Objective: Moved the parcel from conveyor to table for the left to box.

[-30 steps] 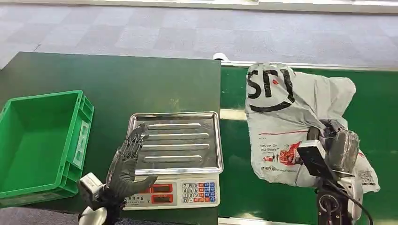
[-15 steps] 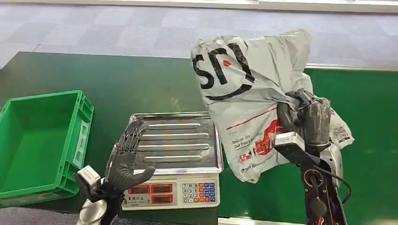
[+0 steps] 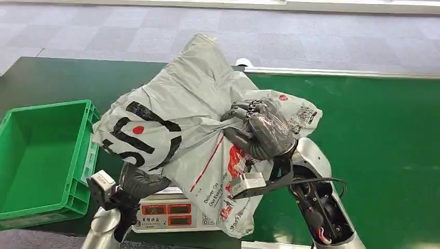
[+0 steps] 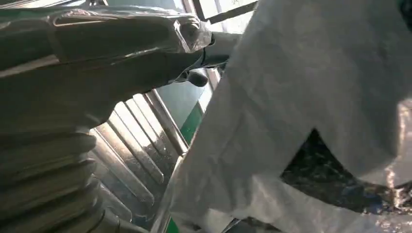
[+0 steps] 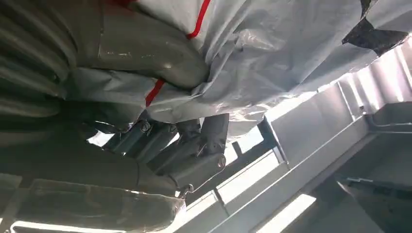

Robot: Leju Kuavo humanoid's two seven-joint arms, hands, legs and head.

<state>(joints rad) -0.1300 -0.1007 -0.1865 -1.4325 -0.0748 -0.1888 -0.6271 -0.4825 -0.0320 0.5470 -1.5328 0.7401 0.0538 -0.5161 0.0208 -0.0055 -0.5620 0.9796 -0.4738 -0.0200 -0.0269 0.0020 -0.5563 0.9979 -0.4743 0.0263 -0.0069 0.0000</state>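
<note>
The grey plastic parcel [image 3: 171, 119], printed with black letters and red marks, hangs in the air over the weighing scale [image 3: 176, 210]. My right hand [image 3: 262, 129] grips a bunched fold of it from above, and the bag drapes past my right fingers [image 5: 199, 150] in the right wrist view as well, parcel [image 5: 291, 43]. My left hand [image 3: 137, 184] is raised beside the scale, under the parcel's lower edge, its fingers hidden by the bag. In the left wrist view my thumb [image 4: 121, 53] stands out straight, with the parcel [image 4: 301, 82] hanging close in front over the scale's steel tray [image 4: 141, 155].
An empty green crate [image 3: 36, 155] stands at the left end of the dark green table [image 3: 62, 78]. The green conveyor belt [image 3: 384, 135] runs on the right. Grey carpet floor lies beyond both.
My right hand has swung the parcel left off the conveyor until it hangs above the scale, covering the tray. The left hand has stayed about where it was and the bag now hides its fingers.
</note>
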